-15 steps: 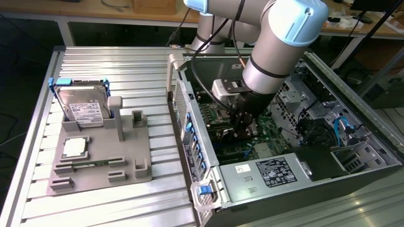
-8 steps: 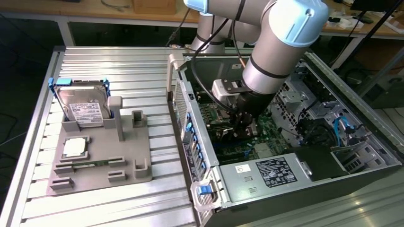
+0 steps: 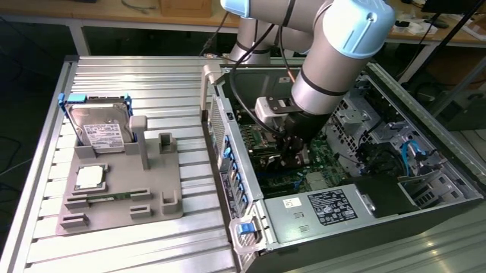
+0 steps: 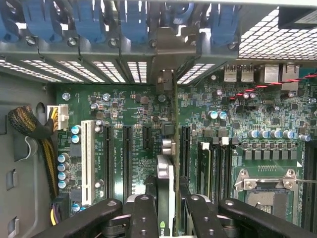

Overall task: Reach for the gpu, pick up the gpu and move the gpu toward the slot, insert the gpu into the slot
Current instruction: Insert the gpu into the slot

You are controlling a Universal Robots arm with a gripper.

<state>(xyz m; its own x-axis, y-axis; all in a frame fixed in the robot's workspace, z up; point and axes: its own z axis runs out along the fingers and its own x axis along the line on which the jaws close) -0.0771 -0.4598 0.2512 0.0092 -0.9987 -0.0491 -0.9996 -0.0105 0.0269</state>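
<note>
My gripper (image 4: 166,201) is shut on the gpu (image 4: 175,124), a thin green card seen edge-on between the black fingers (image 4: 143,215). Its silver end bracket (image 4: 164,79) stands against the case's rear wall. The card hangs over the green motherboard (image 4: 119,106), close beside a long black slot (image 4: 185,148). Whatever lies directly under the card is hidden, and I cannot tell whether its edge touches a socket. In the exterior view the gripper (image 3: 292,152) reaches down inside the open computer case (image 3: 425,199), over the motherboard (image 3: 322,153).
Other sockets (image 4: 106,153) and a white one (image 4: 88,158) lie beside the card. The processor socket (image 4: 267,183) and a cable bundle (image 4: 29,129) flank the board. Outside the case, a grey fixture (image 3: 122,193) holds a hard drive (image 3: 99,128). The power supply (image 3: 319,210) sits in front.
</note>
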